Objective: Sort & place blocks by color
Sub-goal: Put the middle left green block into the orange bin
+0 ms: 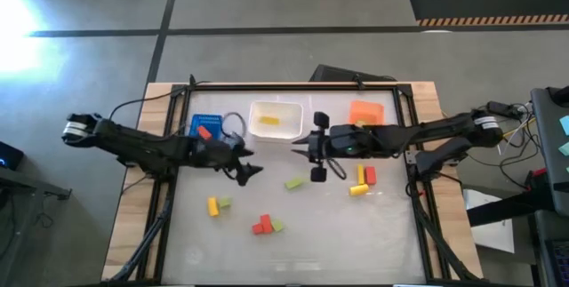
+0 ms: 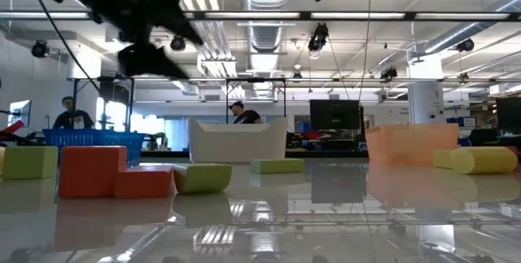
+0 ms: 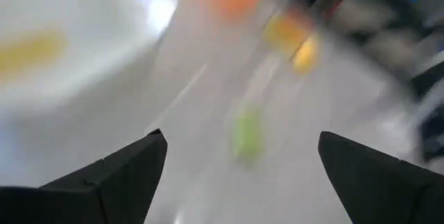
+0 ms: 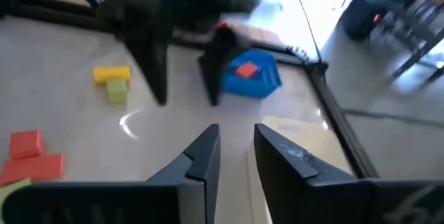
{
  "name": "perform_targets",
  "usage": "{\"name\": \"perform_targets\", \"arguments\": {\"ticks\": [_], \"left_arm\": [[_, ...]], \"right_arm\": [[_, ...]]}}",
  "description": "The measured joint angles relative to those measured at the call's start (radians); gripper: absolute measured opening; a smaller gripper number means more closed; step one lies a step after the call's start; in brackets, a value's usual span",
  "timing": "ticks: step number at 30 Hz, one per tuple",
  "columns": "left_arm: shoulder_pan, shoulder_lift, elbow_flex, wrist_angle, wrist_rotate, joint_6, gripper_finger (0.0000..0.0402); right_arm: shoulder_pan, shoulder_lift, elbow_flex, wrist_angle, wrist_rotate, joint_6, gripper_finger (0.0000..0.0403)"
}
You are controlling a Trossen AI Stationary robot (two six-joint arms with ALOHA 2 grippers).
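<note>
Small red, yellow and green blocks lie on the table: a green one (image 1: pixel 296 182) in the middle, yellow and red ones (image 1: pixel 363 179) at the right, a yellow-green pair (image 1: pixel 218 204) and a red-green group (image 1: pixel 266 225) near the front. My left gripper (image 1: pixel 246 170) is open and empty, raised near the blue bin (image 1: pixel 206 127); it also shows in the right wrist view (image 4: pixel 184 78). My right gripper (image 1: pixel 302 145) hovers at the white bin's (image 1: pixel 276 118) right near corner, empty, its fingers (image 4: pixel 208 151) a narrow gap apart.
The blue bin holds a red block (image 1: pixel 204 132), the white bin a yellow block (image 1: pixel 268 120). The orange bin (image 1: pixel 366 112) stands at the far right. A dark frame (image 1: pixel 293 85) rims the table. People show in the room behind (image 2: pixel 73 115).
</note>
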Motion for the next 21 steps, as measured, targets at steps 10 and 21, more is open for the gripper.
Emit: {"name": "perform_targets", "arguments": {"ticks": [10, 21], "left_arm": [[-0.167, 0.227, 0.229, -0.824, 0.216, -0.338, 0.0335], [-0.296, 0.345, 0.251, -0.749, 0.296, -0.22, 0.0335]], "right_arm": [[-0.009, -0.096, -0.118, 0.117, 0.001, -0.042, 0.0064], [-0.012, -0.098, -0.148, 0.146, 0.0, -0.057, 0.0063]]}}
